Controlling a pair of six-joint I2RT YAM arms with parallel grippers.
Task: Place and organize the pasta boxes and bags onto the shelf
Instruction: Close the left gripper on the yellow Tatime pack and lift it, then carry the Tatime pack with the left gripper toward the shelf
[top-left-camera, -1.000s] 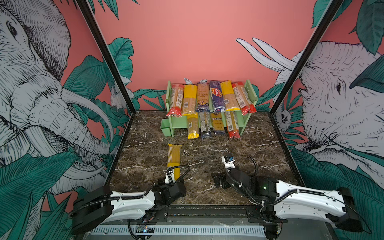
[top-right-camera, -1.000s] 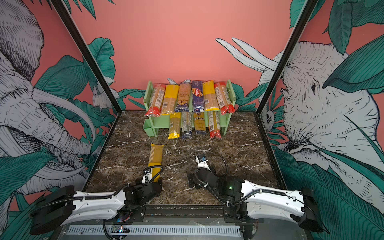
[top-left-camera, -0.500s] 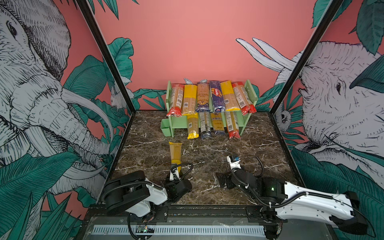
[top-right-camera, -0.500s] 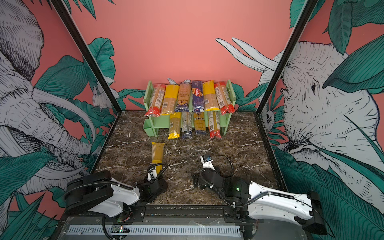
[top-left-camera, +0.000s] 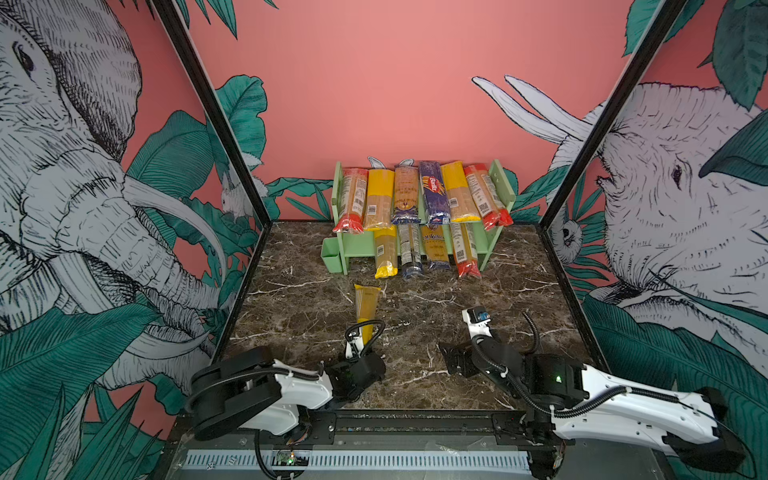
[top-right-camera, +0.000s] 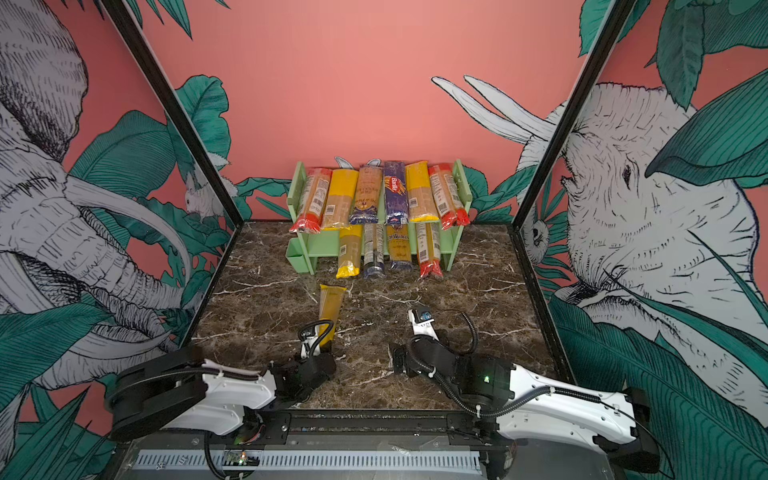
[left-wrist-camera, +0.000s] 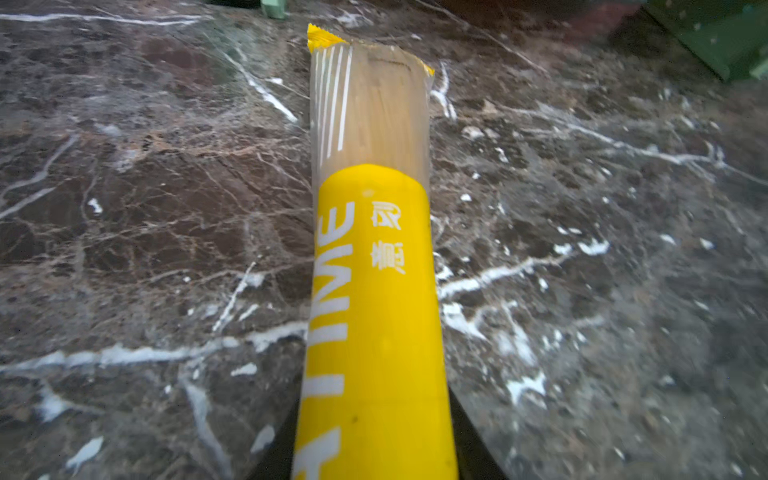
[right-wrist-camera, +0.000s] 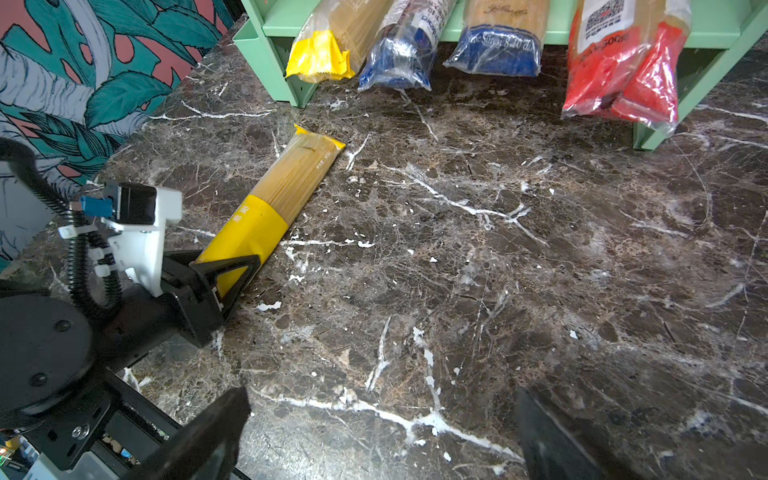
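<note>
lone packet (top-left-camera: 366, 305) on table (top-left-camera: 519, 291) before loaded shelf (top-left-camera: 357, 248)

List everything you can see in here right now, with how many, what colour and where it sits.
table: one, dark brown marble, the floor of the booth.
walls: three, pink with elephants and green leaves, around the table.
shelf: one, pale green, two boards, at the back of the table.
cup: one, green, on the shelf's left side.
upper packets: six, red, yellow and dark blue, side by side on the upper board.
lower packets: four, with yellow, blue and red ends, sticking out from the lower board.
loose packet: one, yellow and clear, lying on the table in front of the shelf.
left pincer: black, closed on the loose packet's yellow end.
right pincer: black, open, empty, over the table.
</note>
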